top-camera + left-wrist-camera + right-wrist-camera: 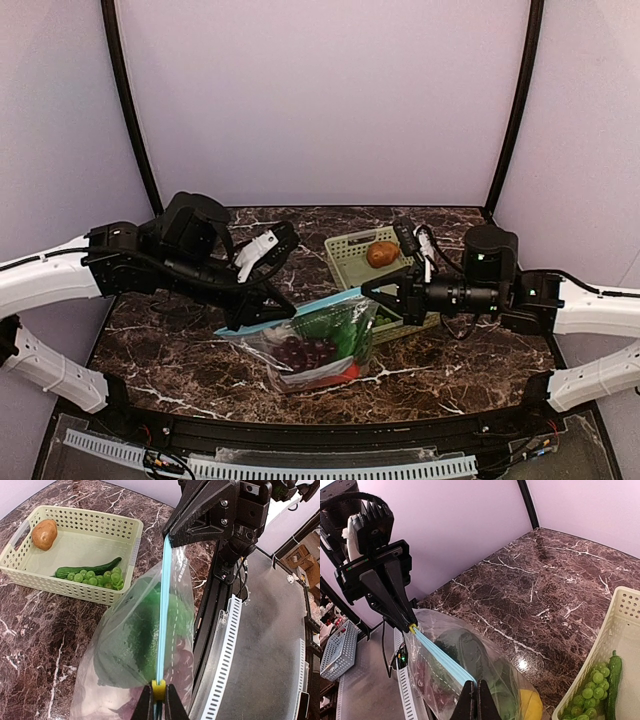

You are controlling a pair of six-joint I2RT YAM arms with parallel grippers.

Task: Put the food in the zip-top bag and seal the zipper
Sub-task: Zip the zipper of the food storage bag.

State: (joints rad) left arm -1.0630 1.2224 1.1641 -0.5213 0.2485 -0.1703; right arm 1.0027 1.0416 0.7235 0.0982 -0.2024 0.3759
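The clear zip-top bag (pixel 318 345) hangs stretched between my two grippers, mouth edge up. Inside it I see a leafy green (pixel 137 635), purple grapes (pixel 300 352), a red pepper (pixel 338 376) and a yellow lemon (pixel 531 706). Its teal-blue zipper (pixel 163 610) runs taut from end to end. My left gripper (pixel 159 702) is shut on the yellow slider (pixel 158 689) at the zipper's left end. At the other end my right gripper (pixel 476 692) is shut on the strip. A brown potato (pixel 382 253), green grapes (pixel 97 577) and a long green piece (pixel 90 569) lie in the basket.
The pale green lattice basket (pixel 350 262) stands on the marble table just behind the bag and under the right arm. A black rail and a white slotted strip (pixel 300 465) run along the table's near edge.
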